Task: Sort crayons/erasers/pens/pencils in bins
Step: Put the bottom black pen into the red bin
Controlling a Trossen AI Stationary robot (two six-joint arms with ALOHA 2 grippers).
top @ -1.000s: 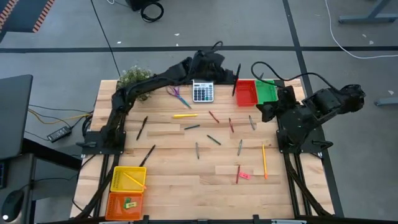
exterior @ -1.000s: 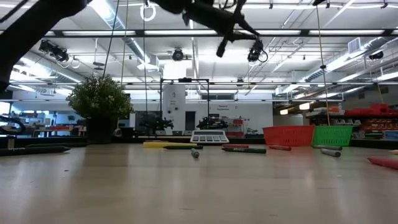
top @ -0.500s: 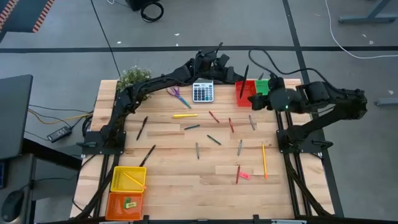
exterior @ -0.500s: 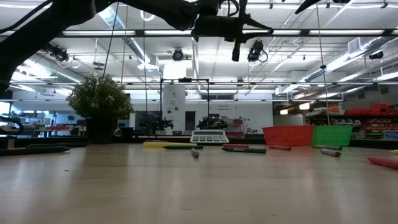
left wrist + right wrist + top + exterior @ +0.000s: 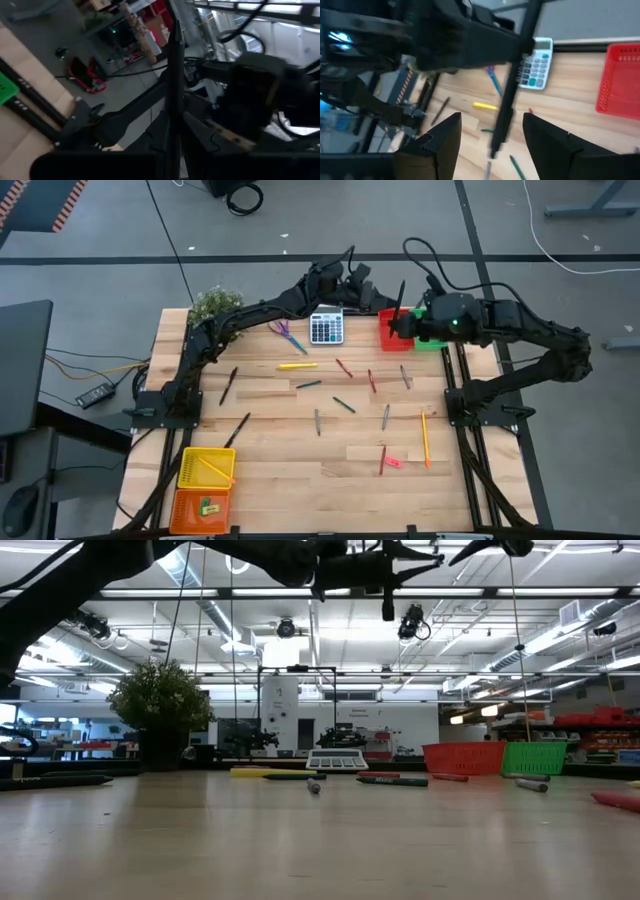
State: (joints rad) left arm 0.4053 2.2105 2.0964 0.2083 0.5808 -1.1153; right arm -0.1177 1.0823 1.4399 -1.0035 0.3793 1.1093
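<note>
Holding: the left claw (image 5: 372,285) is clamped on a black pen (image 5: 400,292), high above the far edge of the surface (image 5: 270,480), near the red bin (image 5: 392,330).
Pen: upright in the fingers (image 5: 197,131), its tip over the red bin's far side.
Right claw (image 5: 405,328): fingers (image 5: 547,142) spread apart, the pen between them but not yet gripped, over the green bin (image 5: 432,330).
Bins: red and green touch at the far right; yellow bin (image 5: 205,465) and orange bin (image 5: 200,506) at the near left.
Loose: pencils (image 5: 424,438), crayons (image 5: 371,381), pink eraser (image 5: 393,462) scattered mid-surface.
</note>
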